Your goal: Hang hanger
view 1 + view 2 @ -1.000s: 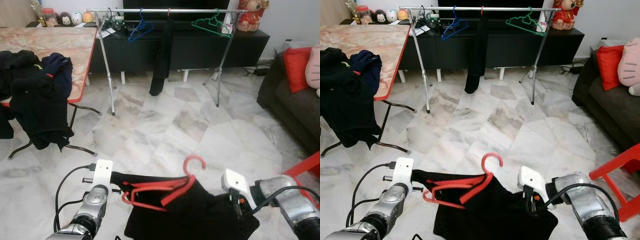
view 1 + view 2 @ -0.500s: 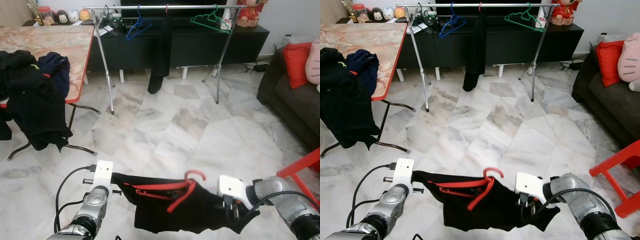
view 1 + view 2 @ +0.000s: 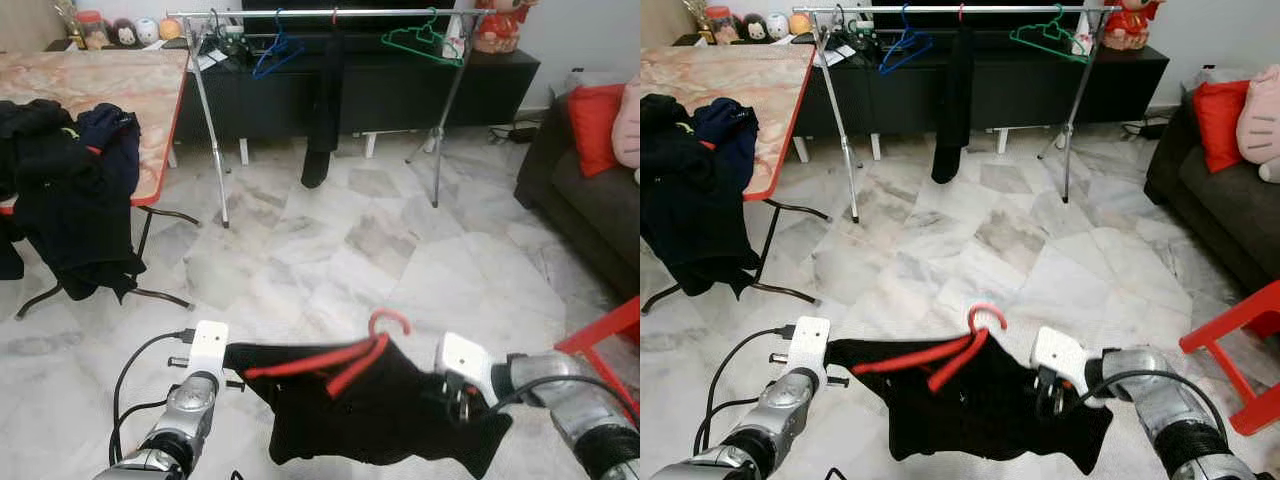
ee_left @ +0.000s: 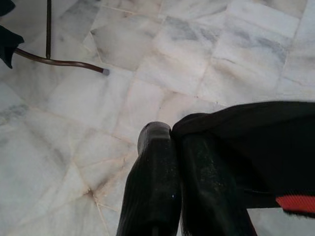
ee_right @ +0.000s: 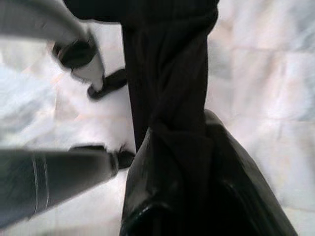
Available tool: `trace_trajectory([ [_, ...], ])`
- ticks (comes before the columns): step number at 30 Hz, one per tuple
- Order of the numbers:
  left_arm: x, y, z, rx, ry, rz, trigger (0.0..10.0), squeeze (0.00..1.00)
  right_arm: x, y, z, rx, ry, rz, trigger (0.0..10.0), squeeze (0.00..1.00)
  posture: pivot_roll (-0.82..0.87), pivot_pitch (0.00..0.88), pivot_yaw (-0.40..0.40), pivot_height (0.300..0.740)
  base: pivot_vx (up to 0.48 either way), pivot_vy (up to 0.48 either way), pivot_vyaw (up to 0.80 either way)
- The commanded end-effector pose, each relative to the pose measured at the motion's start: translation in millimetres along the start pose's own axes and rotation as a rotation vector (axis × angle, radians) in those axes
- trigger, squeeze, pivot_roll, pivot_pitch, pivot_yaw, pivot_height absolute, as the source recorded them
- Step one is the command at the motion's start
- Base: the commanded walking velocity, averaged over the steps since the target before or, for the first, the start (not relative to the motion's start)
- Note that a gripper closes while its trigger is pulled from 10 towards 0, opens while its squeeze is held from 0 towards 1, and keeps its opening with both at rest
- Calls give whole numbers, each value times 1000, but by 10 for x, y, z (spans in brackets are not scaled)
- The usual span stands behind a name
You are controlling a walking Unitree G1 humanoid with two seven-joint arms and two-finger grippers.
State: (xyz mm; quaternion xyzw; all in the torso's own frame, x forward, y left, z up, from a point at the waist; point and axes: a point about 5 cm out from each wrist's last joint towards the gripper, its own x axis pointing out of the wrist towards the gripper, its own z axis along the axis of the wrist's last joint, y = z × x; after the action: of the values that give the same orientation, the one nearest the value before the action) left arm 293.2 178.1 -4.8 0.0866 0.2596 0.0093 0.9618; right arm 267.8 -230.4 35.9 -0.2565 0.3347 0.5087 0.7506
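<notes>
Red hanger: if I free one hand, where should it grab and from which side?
Probably the neck just under the hook, coming from above. The hook stands up clear of the black garment, while the hanger's arms lie half buried in the cloth. Left hand and right hand both pinch the garment.

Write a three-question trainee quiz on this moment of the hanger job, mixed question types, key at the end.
1. True or false: the red hanger already hangs on the clothes rail.
2. What does the left gripper clamp?
A. a table leg
B. the black garment
C. a cushion
3. Fill in: a green hanger and a ____ hanger hang on the rail.

Key: 1 false; 2 B; 3 blue.
</notes>
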Motion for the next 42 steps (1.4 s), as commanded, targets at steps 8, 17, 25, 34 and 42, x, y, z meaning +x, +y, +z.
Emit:
trace_trajectory([
  [8, 44, 77, 181, -38, -49, -36, 0, 0, -27, -14, -215, -80, 196, -50, 0, 0, -91, 39, -30, 740, 0, 0, 0],
  [17, 47, -14, 210, -1, -51, -142, 0, 0, 75, -51, -116, -3, 83, -137, 0, 0, -85, 37, -31, 740, 0, 0, 0],
  [25, 35, -73, 167, 15, -36, -178, 0, 0, 73, -117, 60, 123, -131, -173, 0, 0, -86, 34, -30, 740, 0, 0, 0],
  [34, 33, -138, 234, 18, -64, -260, 0, 0, 135, -110, -50, 108, -7, -224, 0, 0, -82, 33, -32, 740, 0, 0, 0],
  [42, -2, -278, 385, -13, -142, -461, 0, 0, 280, -58, -40, 99, 31, -255, 0, 0, -76, 31, -33, 740, 0, 0, 0],
])
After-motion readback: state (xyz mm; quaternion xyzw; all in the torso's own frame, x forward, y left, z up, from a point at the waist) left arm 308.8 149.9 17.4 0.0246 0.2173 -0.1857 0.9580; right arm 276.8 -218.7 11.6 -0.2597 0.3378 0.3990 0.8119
